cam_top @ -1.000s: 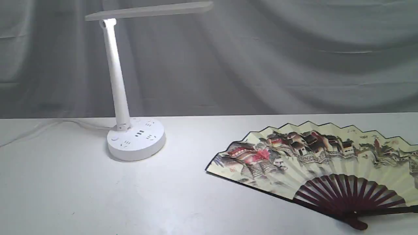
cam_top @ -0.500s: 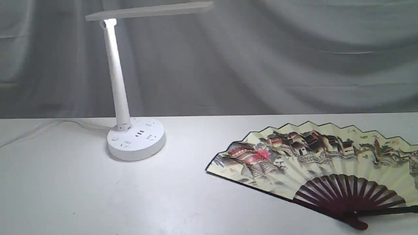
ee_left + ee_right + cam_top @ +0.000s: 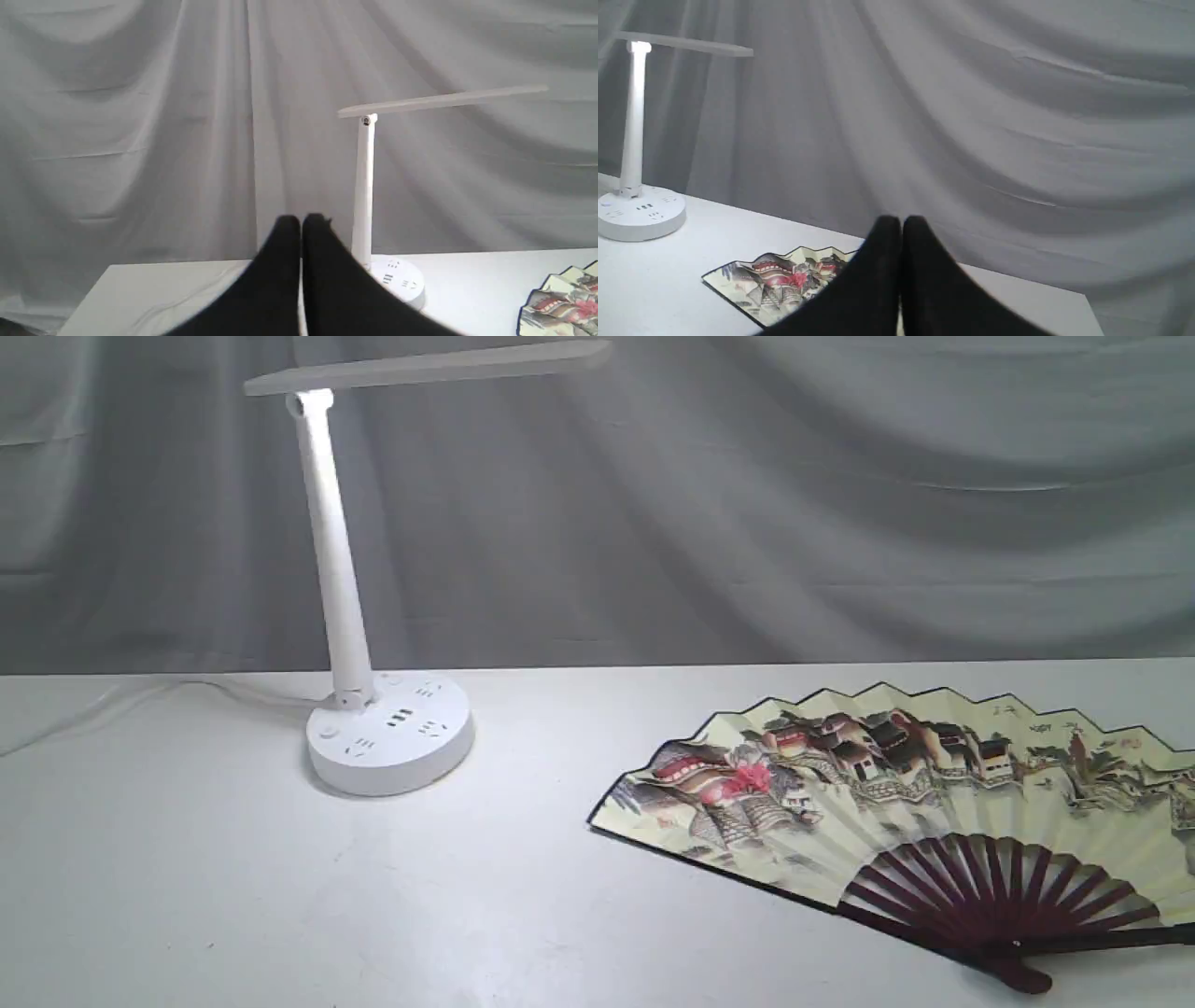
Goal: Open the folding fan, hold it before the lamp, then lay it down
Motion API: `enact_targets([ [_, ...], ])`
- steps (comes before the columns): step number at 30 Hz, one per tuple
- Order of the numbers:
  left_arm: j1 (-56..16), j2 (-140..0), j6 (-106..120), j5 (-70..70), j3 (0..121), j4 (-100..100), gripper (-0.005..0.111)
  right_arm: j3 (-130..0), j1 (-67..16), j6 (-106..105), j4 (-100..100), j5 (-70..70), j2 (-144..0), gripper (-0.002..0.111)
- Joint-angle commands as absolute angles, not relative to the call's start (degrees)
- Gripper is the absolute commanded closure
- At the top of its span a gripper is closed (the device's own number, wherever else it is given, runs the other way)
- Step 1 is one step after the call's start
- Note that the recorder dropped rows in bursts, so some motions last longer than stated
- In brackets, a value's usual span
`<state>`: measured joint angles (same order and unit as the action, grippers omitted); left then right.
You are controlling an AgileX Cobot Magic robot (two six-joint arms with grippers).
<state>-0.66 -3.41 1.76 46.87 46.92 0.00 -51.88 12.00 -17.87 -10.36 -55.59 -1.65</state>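
The folding fan (image 3: 896, 803) lies spread open and flat on the white table at the right, painted side up, its maroon ribs meeting at the pivot near the front edge. It also shows in part in the left wrist view (image 3: 560, 298) and the right wrist view (image 3: 775, 280). The white lamp (image 3: 359, 616) stands lit at the left, its bar head reaching right; each wrist view catches the lamp too (image 3: 364, 196) (image 3: 633, 140). My left gripper (image 3: 301, 221) is shut with nothing in it, raised off the table. My right gripper (image 3: 901, 221) is likewise shut and holds nothing. Neither gripper appears in the exterior view.
The white table (image 3: 233, 896) runs the width of the view. A white cable (image 3: 140, 695) trails left from the lamp's base. A grey draped cloth (image 3: 840, 504) hangs behind the table.
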Motion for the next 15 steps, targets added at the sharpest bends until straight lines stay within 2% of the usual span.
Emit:
enact_targets([
  [1,-0.9,0.0,1.3,47.0,46.1,-0.7,0.107,-51.7,11.9,-17.3,-10.7,-57.7,0.0,0.108],
  [8,-0.9,0.0,1.3,46.1,45.3,-2.0,0.107,-50.9,11.9,-17.3,-10.8,-60.6,0.0,0.108],
  [15,-0.9,0.0,1.3,46.2,43.7,-2.0,0.107,-48.1,10.3,-17.9,-10.7,-56.7,0.0,0.108],
])
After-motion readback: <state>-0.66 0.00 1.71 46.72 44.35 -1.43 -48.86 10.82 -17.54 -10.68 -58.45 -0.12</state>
